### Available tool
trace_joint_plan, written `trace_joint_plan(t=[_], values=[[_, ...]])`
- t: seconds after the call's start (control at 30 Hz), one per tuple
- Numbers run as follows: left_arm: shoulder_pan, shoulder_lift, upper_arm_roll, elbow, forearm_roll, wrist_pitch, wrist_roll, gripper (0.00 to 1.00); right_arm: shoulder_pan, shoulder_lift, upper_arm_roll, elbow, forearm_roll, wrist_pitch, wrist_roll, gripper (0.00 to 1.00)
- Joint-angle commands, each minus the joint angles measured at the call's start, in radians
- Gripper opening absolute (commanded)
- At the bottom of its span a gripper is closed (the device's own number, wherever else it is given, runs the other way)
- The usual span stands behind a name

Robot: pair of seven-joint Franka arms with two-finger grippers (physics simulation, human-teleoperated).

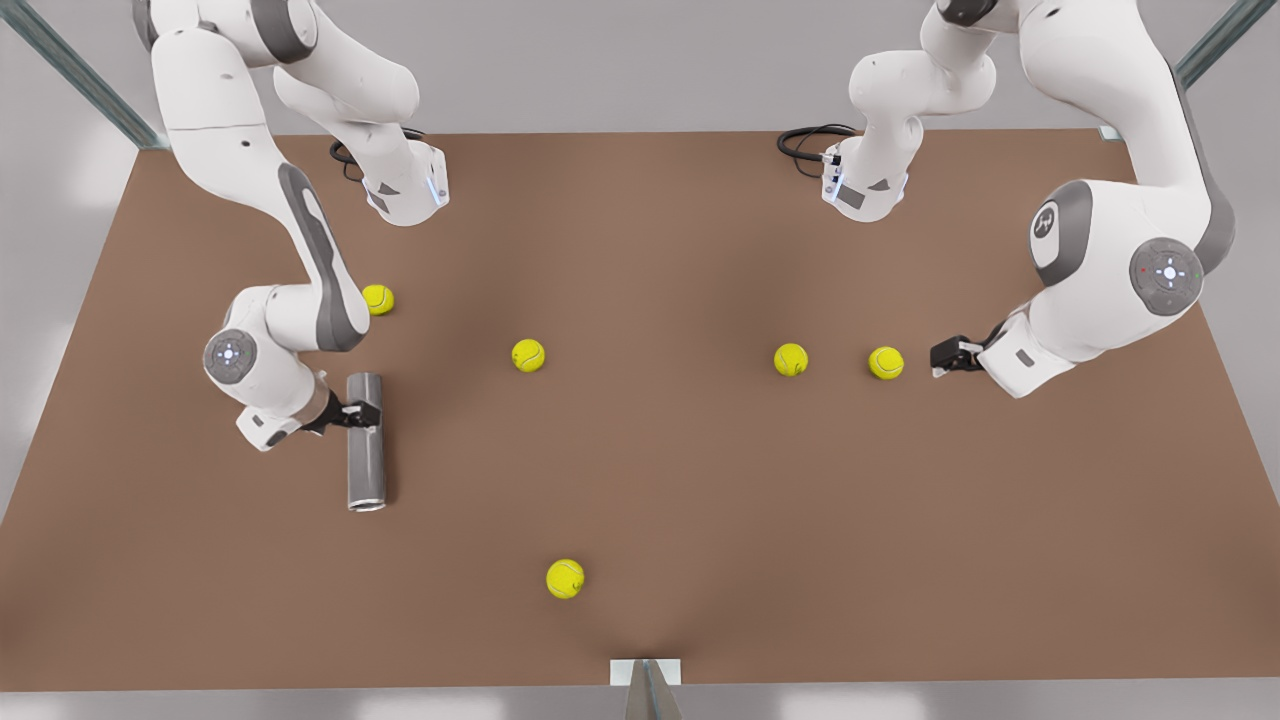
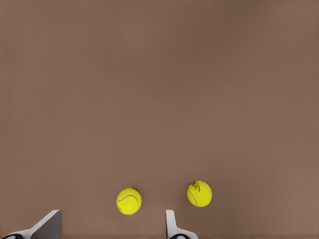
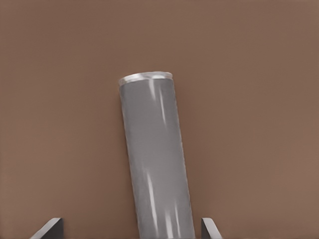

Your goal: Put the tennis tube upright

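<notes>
I see tennis tube (image 1: 366, 440) lying flat on table (image 1: 700, 520), toward front view's left, silvery rim at near end; right gripper (image 1: 362, 413) straddles its upper part, fingers (image 3: 50, 228) spread either side, not yet clamped; left gripper (image 1: 950, 352) waits beside tennis ball (image 1: 886, 362) at front view's right, fingers parted, holding nothing. My judgement: centre tube between pads first, since it sits skewed in right wrist view; close firmly; lift closed end, pivot on rim; go slowly, cylinder may roll.
</notes>
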Motion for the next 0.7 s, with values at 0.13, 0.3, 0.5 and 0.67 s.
trace_joint_plan(t=[0.13, 0.3, 0.5, 0.67], values=[[-0.002, 0.009, 0.0, 0.001, 0.0, 0.005, 0.0, 1.0, -0.026, 0.054, 0.0, -0.015, -0.037, 0.068, 0.0, 1.0], [-0.002, 0.016, 0.0, 0.001, -0.001, 0.003, 0.0, 0.99, -0.032, 0.111, 0.0, -0.009, -0.057, 0.099, 0.0, 1.0], [0.002, 0.022, 0.0, 0.001, -0.001, 0.002, 0.004, 0.99, -0.029, 0.141, 0.0, -0.009, -0.087, 0.102, -0.009, 1.0], [0.002, 0.025, 0.0, 0.001, 0.003, 0.003, 0.004, 0.99, -0.029, 0.17, 0.0, -0.006, -0.101, 0.111, -0.009, 1.0]])
